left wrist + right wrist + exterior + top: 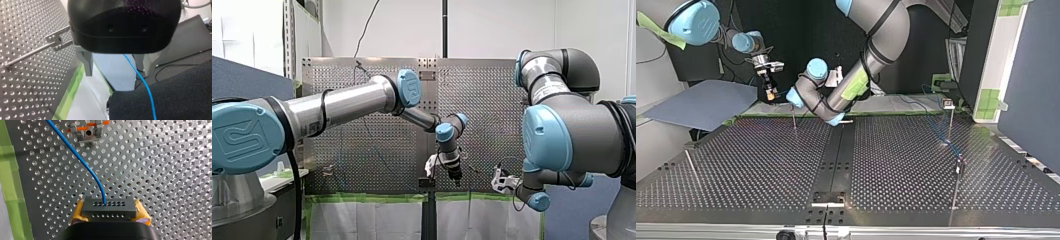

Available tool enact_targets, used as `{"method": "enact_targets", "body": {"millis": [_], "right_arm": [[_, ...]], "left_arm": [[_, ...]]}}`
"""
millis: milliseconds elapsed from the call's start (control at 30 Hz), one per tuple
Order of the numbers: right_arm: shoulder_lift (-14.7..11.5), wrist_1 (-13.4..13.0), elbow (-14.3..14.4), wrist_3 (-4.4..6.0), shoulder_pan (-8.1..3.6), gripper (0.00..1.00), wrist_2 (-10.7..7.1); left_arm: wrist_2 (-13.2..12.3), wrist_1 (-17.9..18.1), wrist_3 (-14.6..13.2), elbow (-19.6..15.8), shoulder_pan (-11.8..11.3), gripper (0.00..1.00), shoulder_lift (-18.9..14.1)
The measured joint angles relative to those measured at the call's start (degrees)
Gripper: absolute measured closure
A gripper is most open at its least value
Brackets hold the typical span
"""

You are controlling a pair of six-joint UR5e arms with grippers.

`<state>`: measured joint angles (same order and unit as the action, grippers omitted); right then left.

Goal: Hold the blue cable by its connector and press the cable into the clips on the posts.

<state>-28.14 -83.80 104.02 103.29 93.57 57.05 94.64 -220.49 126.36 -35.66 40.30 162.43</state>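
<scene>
Right jaws grip the connector (pixel 109 209), blue cable (pixel 102 191) leading ahead; our left jaws spread, cable btwn them.

Blue cable (pixel 75 152), dark grey connector (pixel 109 208), yellow pads (pixel 78 212), green tape (pixel 10 170), perhaps orange-tabbed clip (pixel 87 133).

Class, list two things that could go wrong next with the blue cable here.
1. The blue cable passes beside the clip, not in it, so pressing may miss.
2. My left tool stands open around the cable; it could slip out if my right tool pulls the connector.
</scene>
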Motion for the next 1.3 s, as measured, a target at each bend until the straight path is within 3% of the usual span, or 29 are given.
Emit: {"method": "enact_targets", "body": {"millis": [1300], "right_arm": [[0.0,0.0,0.0,-0.07,0.53,1.0,0.0]], "left_arm": [[0.5,0.9,-1.7,-6.7,-1.3,0.0,0.0]]}}
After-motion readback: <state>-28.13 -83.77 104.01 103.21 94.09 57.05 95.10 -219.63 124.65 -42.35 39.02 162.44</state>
